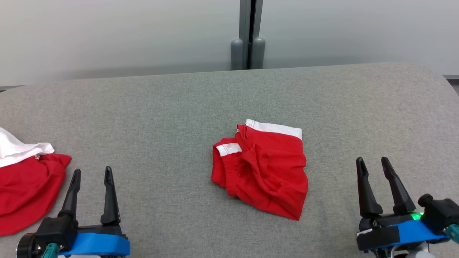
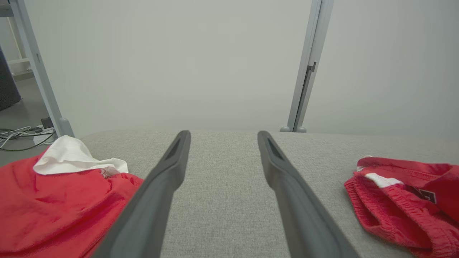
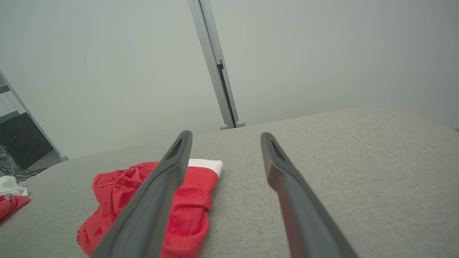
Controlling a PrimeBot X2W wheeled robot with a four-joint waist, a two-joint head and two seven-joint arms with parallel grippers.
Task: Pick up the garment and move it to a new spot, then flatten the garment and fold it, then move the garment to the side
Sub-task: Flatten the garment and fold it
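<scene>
Red shorts (image 1: 263,168) lie crumpled on the grey table (image 1: 179,107), two o'clock of the left gripper (image 1: 92,170), ten o'clock of the right gripper (image 1: 372,160); both gape empty. Probably light, limp; pinch the nine-o'clock waistband (image 1: 274,128)

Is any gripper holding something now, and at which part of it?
Nothing is held. The left gripper and the right gripper are open, both apart from the red shorts.

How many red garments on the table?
2. Red shorts at the centre of the table; another red garment at its left edge, under a white cloth, cut off by the frame, so more may be hidden.
</scene>
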